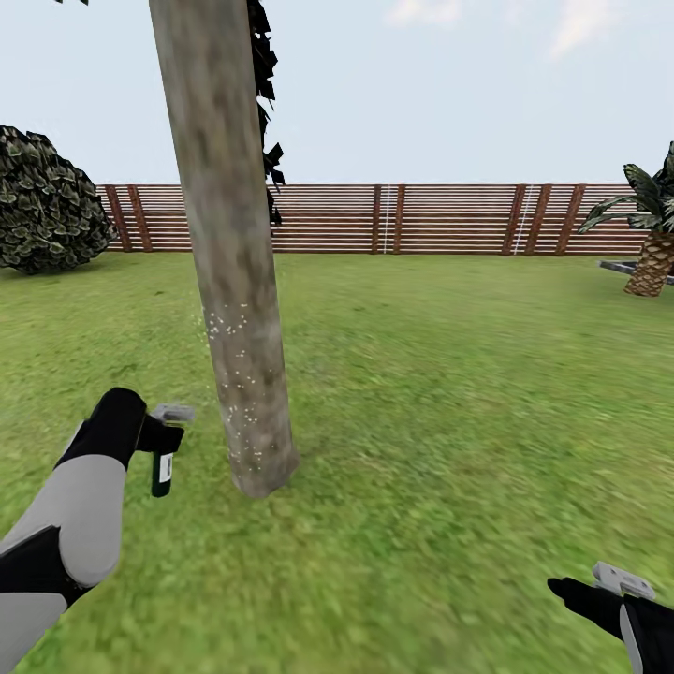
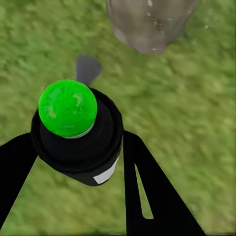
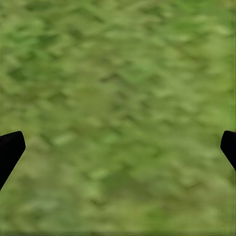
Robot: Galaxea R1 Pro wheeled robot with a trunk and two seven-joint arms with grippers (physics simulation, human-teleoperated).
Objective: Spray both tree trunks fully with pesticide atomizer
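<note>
Now 1 tree trunk (image 1: 229,281) | 1 pesticide atomizer (image 1: 164,463) | 2 grippers: left gripper (image 1: 167,432), right gripper (image 1: 599,588)

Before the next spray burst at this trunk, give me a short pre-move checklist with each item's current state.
1. Left gripper holds the small black pesticide atomizer: ok, its black fingers flank the body.
2. Atomizer close to the thick grey-brown tree trunk: ok, just beside its base.
3. White pesticide specks on bark: ok, lower trunk only.
4. Trunk fully covered: not ok, upper bark bare; far side cannot tell.
5. Nozzle aimed at trunk: cannot tell.
6. Right gripper clear: ok, open over green grass.
</note>
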